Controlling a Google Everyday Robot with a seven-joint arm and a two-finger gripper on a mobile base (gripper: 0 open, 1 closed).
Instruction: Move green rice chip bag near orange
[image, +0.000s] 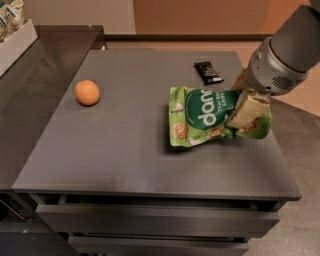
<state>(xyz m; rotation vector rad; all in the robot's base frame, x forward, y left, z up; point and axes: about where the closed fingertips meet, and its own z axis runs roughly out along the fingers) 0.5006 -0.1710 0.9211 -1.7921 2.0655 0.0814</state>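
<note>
Little was judged done: the green rice chip bag (202, 117) was clamped at one end in the gripper (246, 108), but the orange (87, 92) was left well apart from it across the table (120, 155).

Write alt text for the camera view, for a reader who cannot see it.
The robot's gripper has its jaws closed on the right end of the green rice chip bag at the right side of a dark grey table. The orange sits apart near the table's left edge, and a small black wrapped bar lies just beyond the bag.
</note>
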